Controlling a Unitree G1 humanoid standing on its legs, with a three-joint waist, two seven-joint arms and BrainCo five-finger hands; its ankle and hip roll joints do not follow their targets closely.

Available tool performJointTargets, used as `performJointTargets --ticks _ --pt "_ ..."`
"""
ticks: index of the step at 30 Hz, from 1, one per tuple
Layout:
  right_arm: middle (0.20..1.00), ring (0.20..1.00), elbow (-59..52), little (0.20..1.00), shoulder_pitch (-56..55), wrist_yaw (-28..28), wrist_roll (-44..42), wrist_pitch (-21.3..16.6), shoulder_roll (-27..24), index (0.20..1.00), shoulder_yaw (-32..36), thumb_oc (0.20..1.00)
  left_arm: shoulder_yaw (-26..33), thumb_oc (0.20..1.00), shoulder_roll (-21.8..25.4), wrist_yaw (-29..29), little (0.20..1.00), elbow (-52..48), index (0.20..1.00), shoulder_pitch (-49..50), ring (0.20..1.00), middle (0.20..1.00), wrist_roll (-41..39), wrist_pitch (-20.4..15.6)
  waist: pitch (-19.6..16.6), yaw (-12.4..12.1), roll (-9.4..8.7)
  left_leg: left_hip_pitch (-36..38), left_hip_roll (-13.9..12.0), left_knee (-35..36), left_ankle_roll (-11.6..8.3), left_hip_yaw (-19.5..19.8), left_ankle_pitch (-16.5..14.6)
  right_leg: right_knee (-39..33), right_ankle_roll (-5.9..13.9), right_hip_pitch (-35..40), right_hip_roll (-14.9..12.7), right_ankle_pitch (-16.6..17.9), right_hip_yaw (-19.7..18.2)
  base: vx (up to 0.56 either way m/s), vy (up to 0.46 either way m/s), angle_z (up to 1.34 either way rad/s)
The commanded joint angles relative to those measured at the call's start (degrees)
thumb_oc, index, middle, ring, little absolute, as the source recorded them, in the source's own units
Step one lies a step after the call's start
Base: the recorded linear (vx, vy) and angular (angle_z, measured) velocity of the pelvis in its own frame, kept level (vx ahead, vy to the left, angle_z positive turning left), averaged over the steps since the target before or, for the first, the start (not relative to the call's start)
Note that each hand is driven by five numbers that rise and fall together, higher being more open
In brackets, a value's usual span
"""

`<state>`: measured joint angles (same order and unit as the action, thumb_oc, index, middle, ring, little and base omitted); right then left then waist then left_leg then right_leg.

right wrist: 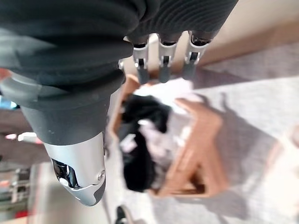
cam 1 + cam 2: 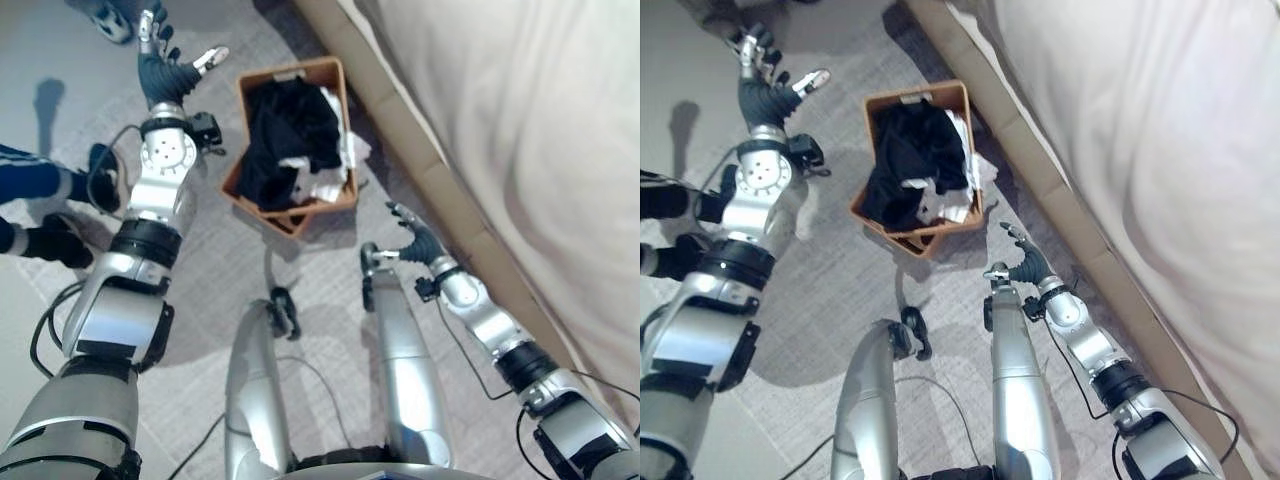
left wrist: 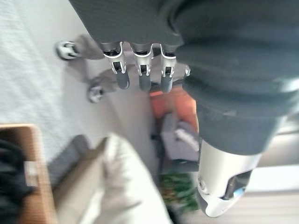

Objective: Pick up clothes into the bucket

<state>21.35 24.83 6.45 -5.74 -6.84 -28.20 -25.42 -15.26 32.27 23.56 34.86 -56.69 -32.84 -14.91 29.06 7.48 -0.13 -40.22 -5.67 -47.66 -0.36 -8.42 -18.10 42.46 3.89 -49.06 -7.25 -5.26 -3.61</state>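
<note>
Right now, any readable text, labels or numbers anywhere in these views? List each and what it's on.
No readable text in any view.
Small pale tag on the bucket rim: too blurred to read, if it carries print at all.
Clothes in the bucket: black and white fabric, no visible print.
Left hand and right hand: no markings legible on their covers or fingers.

A brown bucket [image 2: 333,80] sits on the grey carpet [image 2: 210,290] next to the bed [image 2: 500,120]. Black and white clothes [image 2: 290,140] fill it. The left hand [image 2: 160,62] is up in the air, fingers spread, holding nothing. The right hand [image 2: 415,235] hangs loose near the bed's edge, just past the bucket.
</note>
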Motion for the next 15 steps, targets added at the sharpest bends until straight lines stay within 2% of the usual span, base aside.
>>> performJointTargets --ticks 1,2,6,7,10,14,15 --pt "1.000 1.000 -2.02 1.000 -1.88 -0.06 -1.38 -1.12 1.22 1.000 0.14 1.000 1.69 1.000 1.98 0.94 1.000 -3.31 1.000 1.60 1.000 1.000 -0.39 -3.74 -2.88 0.17 -0.91 4.58 1.51 4.86 1.44 1.27 -2.03 -11.43 5.59 7.51 -5.69 4.71 0.38 -0.01 -0.015 0.16" --pt "1.000 1.000 -1.80 1.000 -2.54 -0.22 -2.18 -0.90 1.36 1.000 1.00 1.000 2.32 1.000 0.75 0.15 1.000 -5.95 1.000 4.31 1.000 1.000 -1.16 -3.99 -3.19 0.10 -1.90 8.55 2.32 9.16 1.44 1.14 1.08 -16.22 5.60 11.98 -7.12 8.07 1.77 -0.01 -0.002 0.20" --pt "1.000 1.000 -1.26 1.000 -5.27 -2.00 -3.66 -0.09 1.37 1.000 3.06 1.000 3.74 1.000 -1.76 -2.18 1.000 -11.50 1.000 11.22 1.000 1.000 -1.88 -3.87 -4.55 -0.38 -3.11 17.41 3.60 16.81 0.62 2.38 3.57 -22.81 6.52 21.90 -8.68 10.64 4.56 0.10 0.020 0.31" --pt "1.000 1.000 -1.26 1.000 -5.27 -2.00 -3.66 -0.09 1.37 1.000 3.06 1.000 3.74 1.000 -1.76 -2.18 1.000 -11.50 1.000 11.22 1.000 1.000 -1.88 -3.86 -4.52 -0.38 -3.11 17.46 3.60 16.83 0.62 2.38 3.58 -22.83 6.52 21.94 -8.69 10.65 4.57 0.15 0.028 0.19" --pt "1.000 1.000 -0.77 1.000 -8.97 -4.23 -4.01 0.72 1.18 1.000 4.48 1.000 4.27 1.000 -4.27 -4.90 1.000 -15.27 1.000 17.24 1.000 1.000 -2.66 -3.08 -6.99 -0.45 -4.29 24.89 5.01 24.87 -0.05 3.21 6.50 -29.23 7.24 30.23 -9.45 13.02 6.87 0.16 0.038 0.18" --pt "1.000 1.000 -0.15 1.000 -11.32 -5.90 -3.81 1.25 1.34 1.000 5.20 1.000 4.54 1.000 -5.55 -6.21 1.000 -17.56 1.000 21.71 1.000 1.000 -1.91 -2.28 -8.90 -0.47 -4.71 29.60 5.70 30.71 -0.37 3.55 8.37 -33.17 7.54 34.64 -8.87 13.90 8.40 0.11 0.037 0.12" --pt "1.000 1.000 0.00 1.000 -12.85 -6.45 -3.42 1.64 1.35 1.000 6.20 1.000 5.66 1.000 -6.38 -6.90 1.000 -19.98 1.000 25.46 1.000 1.000 -1.67 -1.78 -10.77 -0.38 -4.97 31.73 5.55 33.87 -0.59 3.41 9.60 -35.84 7.87 36.53 -8.44 14.89 9.09 0.11 0.022 0.05"
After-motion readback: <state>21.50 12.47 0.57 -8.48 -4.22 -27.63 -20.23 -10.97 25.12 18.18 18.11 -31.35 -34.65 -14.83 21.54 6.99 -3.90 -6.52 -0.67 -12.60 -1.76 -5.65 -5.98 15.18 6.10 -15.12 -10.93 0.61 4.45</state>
